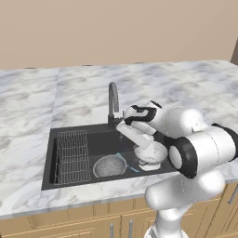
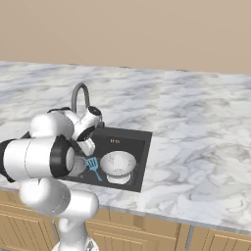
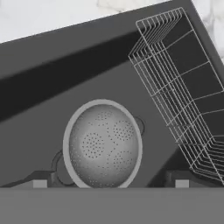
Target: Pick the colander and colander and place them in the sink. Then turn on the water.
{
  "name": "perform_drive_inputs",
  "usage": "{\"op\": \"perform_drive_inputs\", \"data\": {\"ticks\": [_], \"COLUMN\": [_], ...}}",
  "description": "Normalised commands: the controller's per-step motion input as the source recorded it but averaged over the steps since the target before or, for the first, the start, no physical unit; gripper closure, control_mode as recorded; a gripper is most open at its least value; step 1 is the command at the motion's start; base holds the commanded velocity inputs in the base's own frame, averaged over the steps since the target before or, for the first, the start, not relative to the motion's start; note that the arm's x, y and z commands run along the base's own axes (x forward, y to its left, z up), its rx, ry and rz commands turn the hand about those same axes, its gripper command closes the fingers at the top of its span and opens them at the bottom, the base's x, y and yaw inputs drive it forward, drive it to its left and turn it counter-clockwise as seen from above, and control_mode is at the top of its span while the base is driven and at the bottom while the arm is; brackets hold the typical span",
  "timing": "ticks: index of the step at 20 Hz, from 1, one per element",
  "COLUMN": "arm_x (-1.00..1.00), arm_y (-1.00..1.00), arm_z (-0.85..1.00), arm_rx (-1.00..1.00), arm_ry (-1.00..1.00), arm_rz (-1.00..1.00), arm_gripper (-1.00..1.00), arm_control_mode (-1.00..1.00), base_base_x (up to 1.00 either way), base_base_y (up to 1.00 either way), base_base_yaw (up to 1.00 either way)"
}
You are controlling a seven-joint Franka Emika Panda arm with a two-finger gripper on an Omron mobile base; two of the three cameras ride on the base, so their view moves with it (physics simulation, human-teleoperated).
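1. Grey colander point(image 1: 109, 166) lies on the black sink point(image 1: 93, 139) floor beside the wire rack point(image 1: 72, 155); the whitish colander point(image 1: 151, 153) sits at the right, partly behind the arm.
2. Whitish colander point(image 2: 117, 164) rests in the basin beside a blue spatula point(image 2: 93, 166).
3. Jaws apparently spread apart, empty, above the grey colander point(image 3: 103, 144).

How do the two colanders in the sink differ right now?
The grey colander is darker than the whitish colander. The grey colander lies nearer the wire dish rack, the whitish colander at the far end from it. A base ring shows under the whitish colander, none under the grey one. Both are round, perforated, upright bowls inside the sink.
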Motion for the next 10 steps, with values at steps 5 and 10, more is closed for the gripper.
{"op": "perform_drive_inputs", "data": {"ticks": [5, 10], "arm_x": [0.0, -0.01], "arm_y": [-0.43, -0.56], "arm_z": [0.75, 0.3], "arm_rx": [0.06, 0.17], "arm_ry": [0.0, 0.0], "arm_rz": [-0.1, -0.14], "arm_gripper": [-1.0, -1.0], "arm_control_mode": [-1.0, -1.0], "base_base_x": [0.0, 0.0], "base_base_y": [0.0, 0.0], "base_base_yaw": [0.0, 0.0]}}
